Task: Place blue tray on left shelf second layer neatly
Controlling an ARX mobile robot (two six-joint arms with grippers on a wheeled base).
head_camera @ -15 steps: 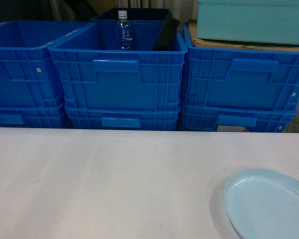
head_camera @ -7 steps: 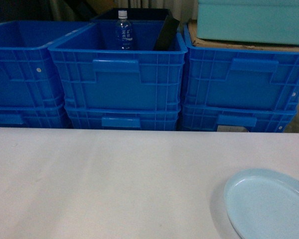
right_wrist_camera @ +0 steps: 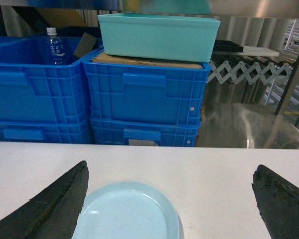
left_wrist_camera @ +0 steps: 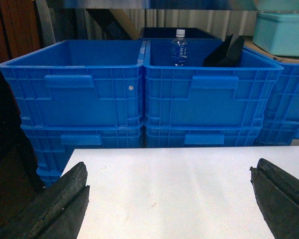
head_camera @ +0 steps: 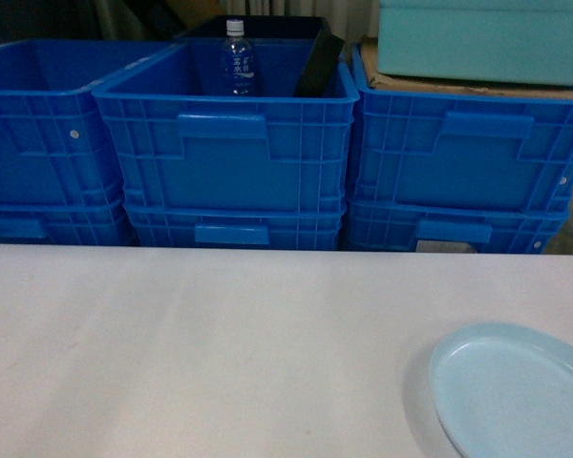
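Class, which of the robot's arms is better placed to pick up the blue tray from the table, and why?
Right. The blue tray lies at the table's right side, and in the right wrist view it sits just below the open right gripper. The left gripper hangs over bare table.

The blue tray point(head_camera: 511, 391) looked like smooth, faintly glossy plastic, lying on the white table point(head_camera: 220, 353), whose top was matt and even. Behind the table, the royal-blue crates point(head_camera: 227, 143) were ribbed moulded plastic with a dull sheen. In the middle crate stood a clear plastic bottle point(head_camera: 236, 59). The teal tub point(right_wrist_camera: 157, 35) seemed smooth plastic, resting on brown cardboard point(right_wrist_camera: 144, 60). Both grippers' fingers point(right_wrist_camera: 50, 206) looked black, rough and matt.
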